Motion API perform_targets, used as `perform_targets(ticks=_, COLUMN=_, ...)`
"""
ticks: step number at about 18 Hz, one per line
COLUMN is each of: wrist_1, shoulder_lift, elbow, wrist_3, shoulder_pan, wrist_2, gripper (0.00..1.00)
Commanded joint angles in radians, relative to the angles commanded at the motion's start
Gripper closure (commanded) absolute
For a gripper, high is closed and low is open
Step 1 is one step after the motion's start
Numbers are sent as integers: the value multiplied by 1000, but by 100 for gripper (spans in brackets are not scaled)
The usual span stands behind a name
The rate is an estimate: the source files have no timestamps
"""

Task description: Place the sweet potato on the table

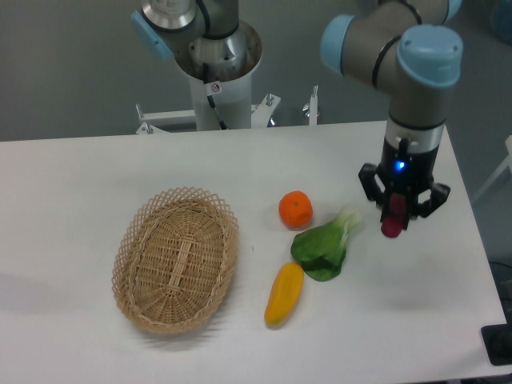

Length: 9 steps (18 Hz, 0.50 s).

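Observation:
My gripper (394,218) hangs over the right part of the white table (72,184), pointing down. It is shut on the sweet potato (391,225), a small maroon tuber whose lower end pokes out below the fingers. The tuber is held upright, above the tabletop, to the right of the leafy green. Its upper part is hidden inside the gripper.
An oval wicker basket (176,258) lies left of centre. A round orange fruit (295,209), a leafy green vegetable (325,245) and a yellow-orange oblong vegetable (284,293) lie mid-table, left of the gripper. The table's right edge is near the gripper.

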Motion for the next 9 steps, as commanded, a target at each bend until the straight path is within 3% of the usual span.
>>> perform_targets(ticks=7, wrist_1=212, shoulder_lift=-176, elbow=15, wrist_3=-34, shoulder_pan=-92, wrist_2=153, gripper=71)
perform_targets(ticks=9, wrist_1=224, shoulder_lift=-213, elbow=28, wrist_3=-33, shoulder_pan=-106, wrist_2=182, gripper=71)
